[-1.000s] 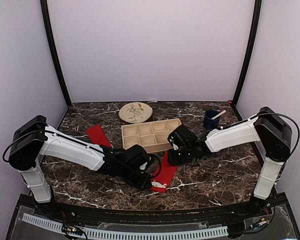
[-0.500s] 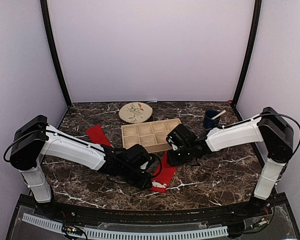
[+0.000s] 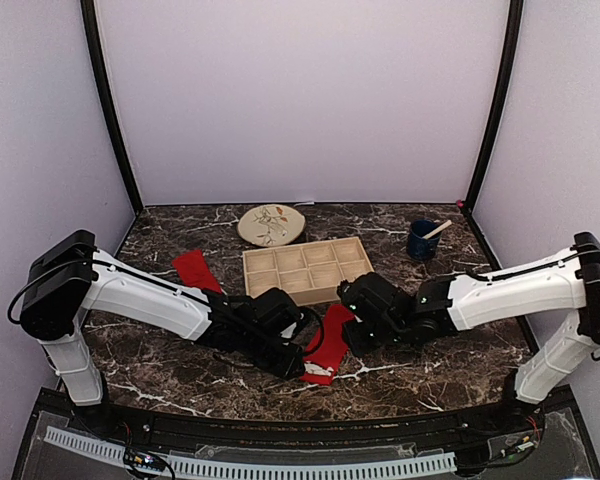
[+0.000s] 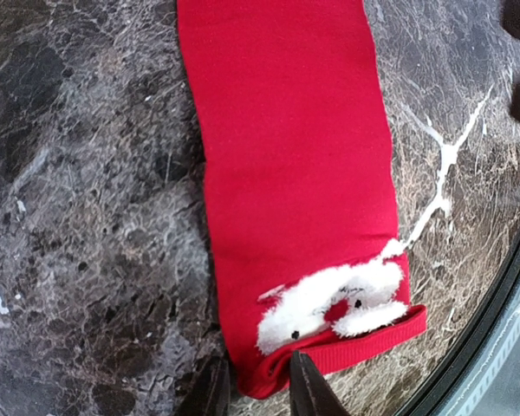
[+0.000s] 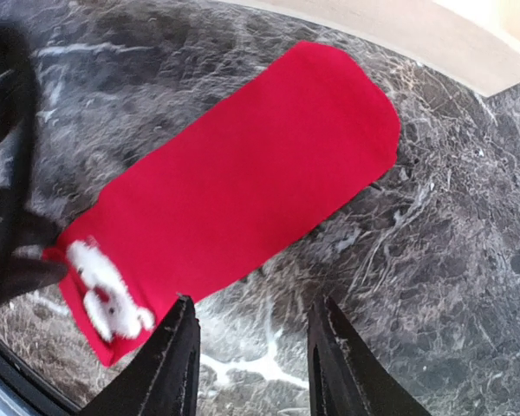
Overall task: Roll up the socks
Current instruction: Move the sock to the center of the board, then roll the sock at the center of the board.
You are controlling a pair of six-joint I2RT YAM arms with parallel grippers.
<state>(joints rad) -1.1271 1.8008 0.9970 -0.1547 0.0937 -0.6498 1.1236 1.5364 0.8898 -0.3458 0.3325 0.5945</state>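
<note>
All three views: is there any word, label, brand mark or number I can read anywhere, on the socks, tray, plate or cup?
No readable text in any view.
near sock: none; its white fluffy patch with black dots is a figure, not lettering.
far sock: none visible.
plate: a painted sprig only.
wooden tray and blue cup: plain, no markings seen.

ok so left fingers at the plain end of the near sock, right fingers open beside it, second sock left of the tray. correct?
No: the left fingers are at the end of the near sock with the white fluffy patch, not the plain end, as the left wrist view shows. Rest holds: right fingers open beside it, second sock left of the tray.
</note>
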